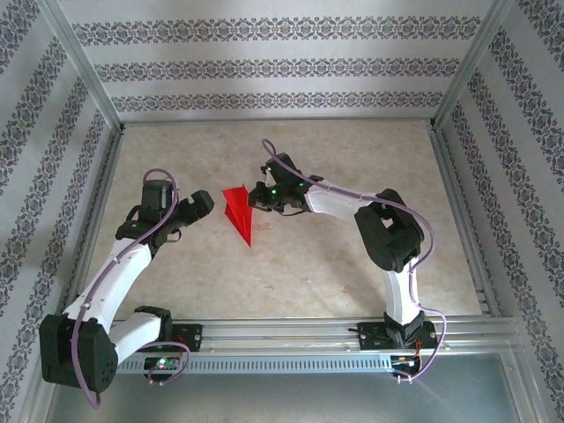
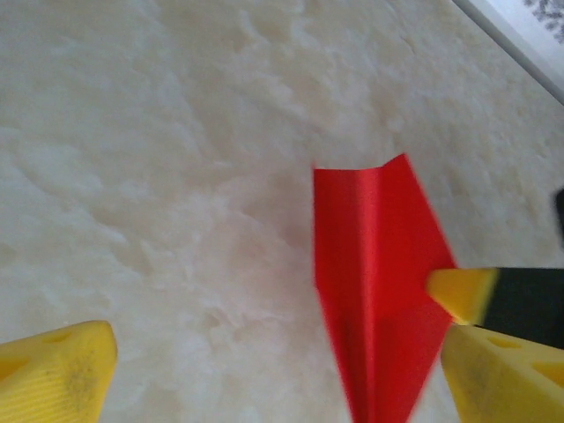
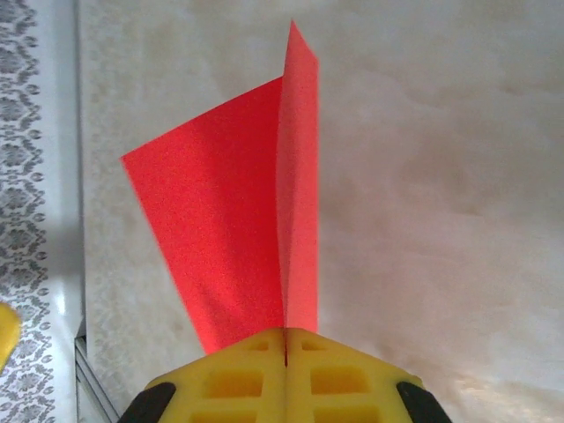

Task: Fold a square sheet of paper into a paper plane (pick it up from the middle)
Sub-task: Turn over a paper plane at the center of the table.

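The square sheet of paper now stands folded into a bright red paper plane (image 1: 238,211), a narrow pointed dart in the middle of the table. My right gripper (image 1: 256,196) is shut on its centre fold from the right. In the right wrist view the yellow jaws (image 3: 285,339) are pressed together on the crease, and the paper plane (image 3: 233,220) spreads away from them with one flap upright. My left gripper (image 1: 204,203) sits just left of the plane and is open. In the left wrist view its fingers (image 2: 62,370) stand wide apart, with the paper plane (image 2: 379,282) ahead near the right finger.
The beige marbled table (image 1: 352,282) is ringed by aluminium frame posts and a rail (image 1: 458,194), with patterned walls behind. A metal rail (image 1: 291,335) at the near edge carries both arm bases. The right arm's elbow (image 1: 392,229) rises right of centre.
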